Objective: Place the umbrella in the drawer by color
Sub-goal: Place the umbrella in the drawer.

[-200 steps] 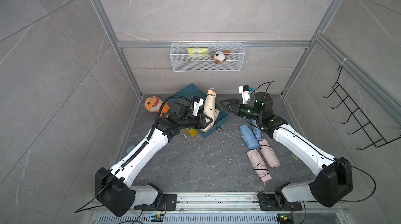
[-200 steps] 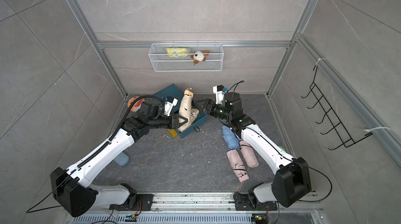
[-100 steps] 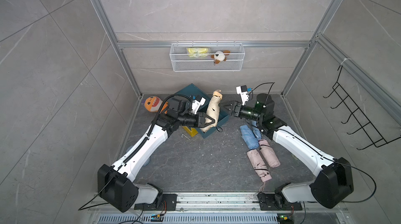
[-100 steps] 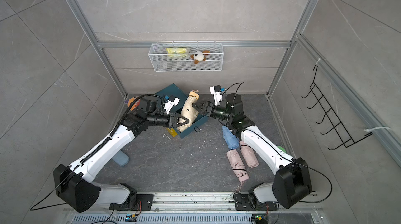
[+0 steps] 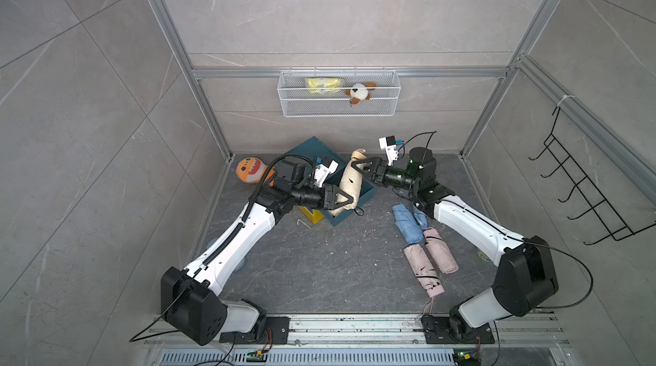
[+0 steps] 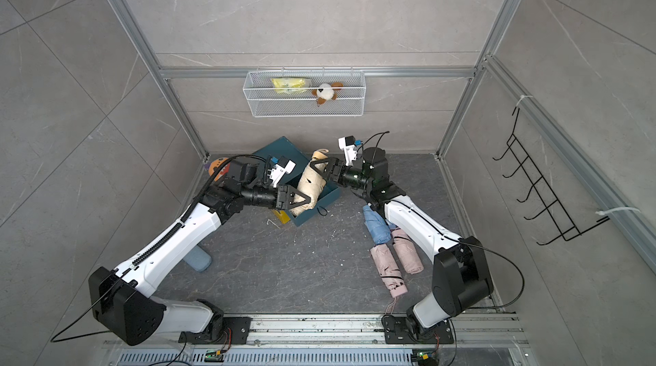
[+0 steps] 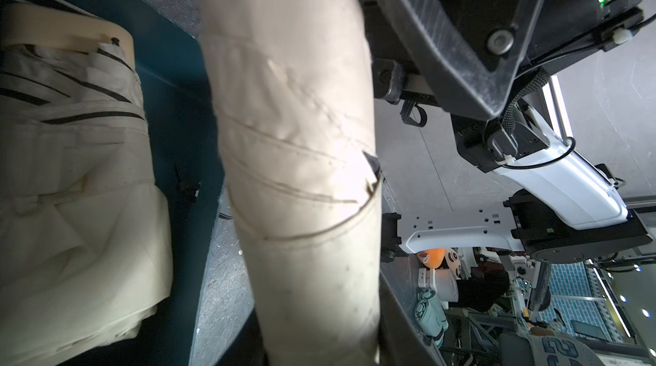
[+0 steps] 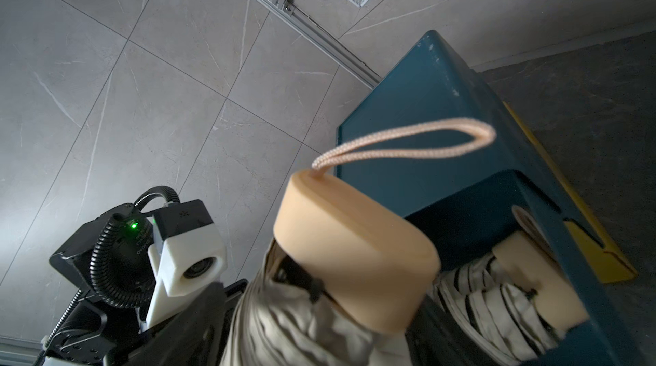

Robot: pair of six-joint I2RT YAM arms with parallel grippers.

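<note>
Beige umbrella [image 5: 349,183] tilted over teal drawer [image 5: 349,217]. Long axis runs from left gripper [image 5: 342,201], clamped on its lower end, up to right gripper [image 5: 360,166], jaws wide astride the handle end. Drawer lies directly beneath the held end.

white wire mesh basket [image 5: 385,107] up on the back wall, crinkly yellow packet [image 5: 322,84] and brown-and-white plush toy [image 5: 358,91] inside it, orange toothy plush [image 5: 249,171] in the corner, black wire hook rack [image 5: 585,178] on the side wall

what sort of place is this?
Likely a lab test cell mocked up as a home corner: tile panels in an aluminium frame, a wire basket and hook rack on the walls, a mounting rail.
</note>
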